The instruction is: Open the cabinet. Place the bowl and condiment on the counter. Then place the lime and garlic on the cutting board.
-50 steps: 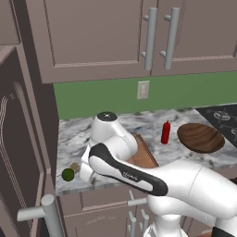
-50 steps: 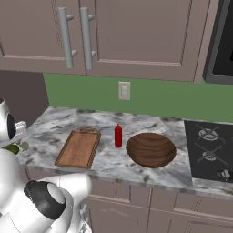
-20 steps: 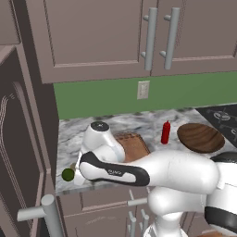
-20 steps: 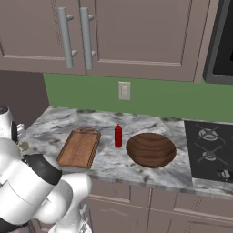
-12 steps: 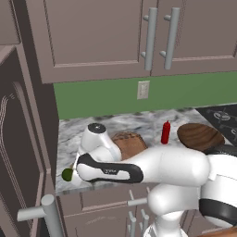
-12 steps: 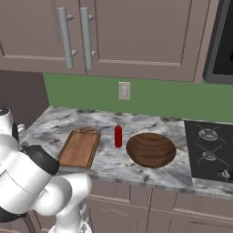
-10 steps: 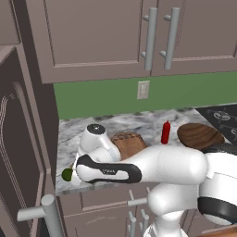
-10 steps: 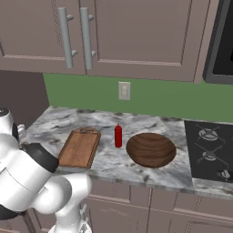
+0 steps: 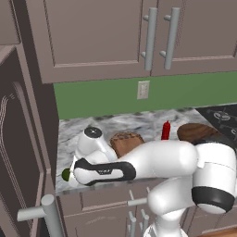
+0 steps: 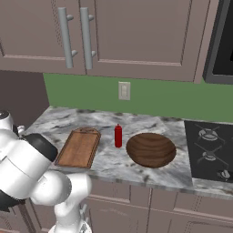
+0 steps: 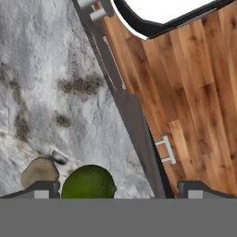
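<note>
The dark-green lime [image 11: 89,183] lies on the marble counter [image 11: 55,83] close to its front edge, with the pale tan garlic [image 11: 40,171] touching or nearly touching its side. My gripper [image 11: 119,190] hangs open right above them, and the lime sits between the fingertips [image 11: 40,189], nearer one of them. From the left base the lime [image 9: 66,174] peeks out beside my hand at the counter's front left corner. The cutting board [image 10: 79,148], red condiment [image 10: 118,135] and wooden bowl [image 10: 151,149] stand on the counter [image 10: 182,164]. The cabinet door [image 9: 18,152] stands swung open at the left.
The open door's bar handle [image 9: 44,210] juts out low, close to my arm. A cooktop [image 10: 211,154] lies right of the bowl. Wall cabinets [image 10: 91,32] hang overhead. Past the counter edge in the hand view is wooden floor [image 11: 199,102].
My arm has swung lower and further left toward the counter's front left corner, over the lime. The jaws stayed open. Board, bottle and bowl have not moved.
</note>
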{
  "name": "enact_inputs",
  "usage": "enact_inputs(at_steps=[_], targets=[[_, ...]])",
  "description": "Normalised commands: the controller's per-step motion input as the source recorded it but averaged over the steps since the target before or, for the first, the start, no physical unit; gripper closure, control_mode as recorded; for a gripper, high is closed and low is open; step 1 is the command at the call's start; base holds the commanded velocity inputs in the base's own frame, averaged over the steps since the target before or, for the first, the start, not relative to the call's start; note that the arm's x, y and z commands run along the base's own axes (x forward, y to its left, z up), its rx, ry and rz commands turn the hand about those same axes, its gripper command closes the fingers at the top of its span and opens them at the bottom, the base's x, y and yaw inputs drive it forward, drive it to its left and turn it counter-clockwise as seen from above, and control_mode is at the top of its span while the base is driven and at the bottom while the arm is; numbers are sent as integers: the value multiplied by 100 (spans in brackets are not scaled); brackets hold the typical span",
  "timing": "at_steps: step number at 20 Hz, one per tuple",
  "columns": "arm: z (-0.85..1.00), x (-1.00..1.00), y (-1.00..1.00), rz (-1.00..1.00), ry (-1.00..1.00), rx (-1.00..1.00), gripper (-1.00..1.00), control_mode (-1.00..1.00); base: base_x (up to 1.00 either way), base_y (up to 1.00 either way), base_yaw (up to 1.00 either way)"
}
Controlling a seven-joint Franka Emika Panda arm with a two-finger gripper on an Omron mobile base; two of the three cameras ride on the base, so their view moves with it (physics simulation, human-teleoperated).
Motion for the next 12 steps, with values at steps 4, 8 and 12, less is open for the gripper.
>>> enact_inputs(at_steps=[4, 8, 12], targets=[[-2, 8, 11, 0, -1, 0, -100, -100, 0, 0, 0], [-3, 9, 8, 0, -2, 0, -100, -100, 0, 0, 0], [-12, 15, 0, 0, -6, 0, -100, -100, 0, 0, 0]])
